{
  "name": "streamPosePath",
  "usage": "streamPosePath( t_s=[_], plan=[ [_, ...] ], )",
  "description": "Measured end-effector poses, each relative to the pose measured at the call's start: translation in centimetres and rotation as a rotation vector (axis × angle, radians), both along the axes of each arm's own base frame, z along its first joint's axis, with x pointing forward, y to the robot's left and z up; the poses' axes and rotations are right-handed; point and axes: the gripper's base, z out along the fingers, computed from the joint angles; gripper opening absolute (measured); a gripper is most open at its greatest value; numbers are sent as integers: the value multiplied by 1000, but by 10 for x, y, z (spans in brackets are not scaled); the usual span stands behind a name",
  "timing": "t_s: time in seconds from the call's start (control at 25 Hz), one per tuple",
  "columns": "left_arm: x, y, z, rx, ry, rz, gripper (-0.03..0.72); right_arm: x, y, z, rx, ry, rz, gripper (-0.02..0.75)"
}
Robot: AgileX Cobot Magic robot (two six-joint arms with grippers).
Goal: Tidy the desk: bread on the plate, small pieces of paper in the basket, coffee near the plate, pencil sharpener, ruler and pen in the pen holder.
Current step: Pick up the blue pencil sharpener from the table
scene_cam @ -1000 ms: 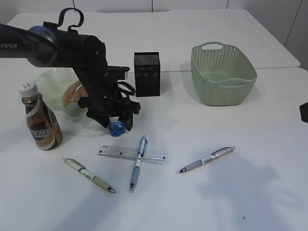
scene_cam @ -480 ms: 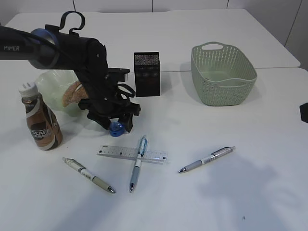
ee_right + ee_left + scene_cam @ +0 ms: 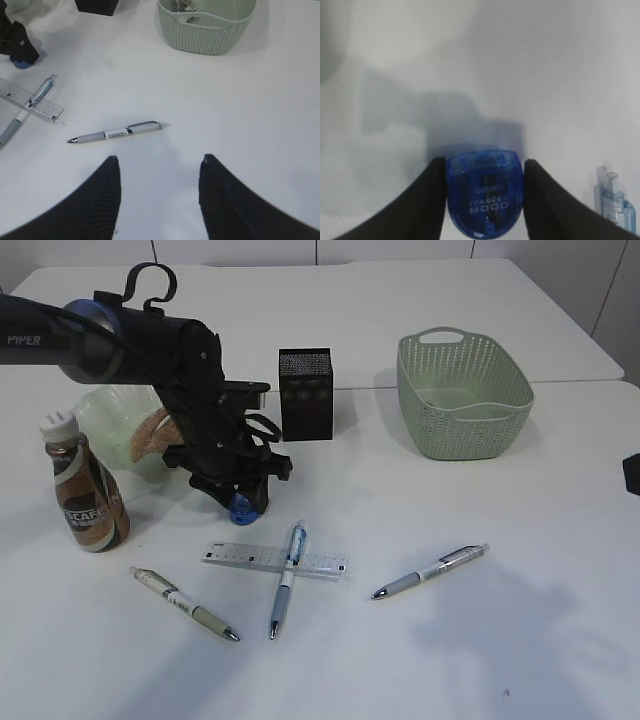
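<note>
Pencil sharpener (image 3: pixel 485 192): blue, translucent, lower centre of left wrist view, on white counter (image 3: pixel 480 640). Left tool (image 3: pixel 485 195) fingers (image 3: pixel 431 200) touch both sides of sharpener; jaws clamped on it. In ext. view sharpener (image 3: pixel 241 506) sits left of centre, under left tool (image 3: pixel 238 498), arm coming in from upper left.

Right tool (image 3: pixel 159 195): jaws apart, nothing between them, lower centre of right wrist view, above bare counter.

Item positions, ext. view:
- Ruler (image 3: pixel 275 560): lower centre, flat, approx. horizontal. Blue pen (image 3: pixel 285 580) lies across it.
- Beige pen (image 3: pixel 185 604): lower left, apart from ruler.
- Grey pen (image 3: pixel 430 571): lower centre-right, alone.
- Pen holder (image 3: pixel 305 394): black box, upper centre, upright, just right of left arm.
- Basket (image 3: pixel 463 393): pale green, upper right. Contents cannot be made out here; right wrist view shows sth. small inside, not identifiable.
- Plate (image 3: pixel 100 410): pale green, left edge, partly behind arm; bread (image 3: pixel 148 433) on it.
- Coffee bottle (image 3: pixel 84 488): left edge, upright, just below plate.
</note>
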Motion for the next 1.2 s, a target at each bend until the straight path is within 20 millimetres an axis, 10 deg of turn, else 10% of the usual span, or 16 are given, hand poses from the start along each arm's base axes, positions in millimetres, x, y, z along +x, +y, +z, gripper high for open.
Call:
streamPosePath(
  t_s=[0.6,1.2],
  plan=[
    [-1,0,7,-6,0,0,301,0,0,0,0,0,0,405],
    [18,-13,108,-141,-172,-7,301,0,0,0,1,-3,0,405]
  ],
)
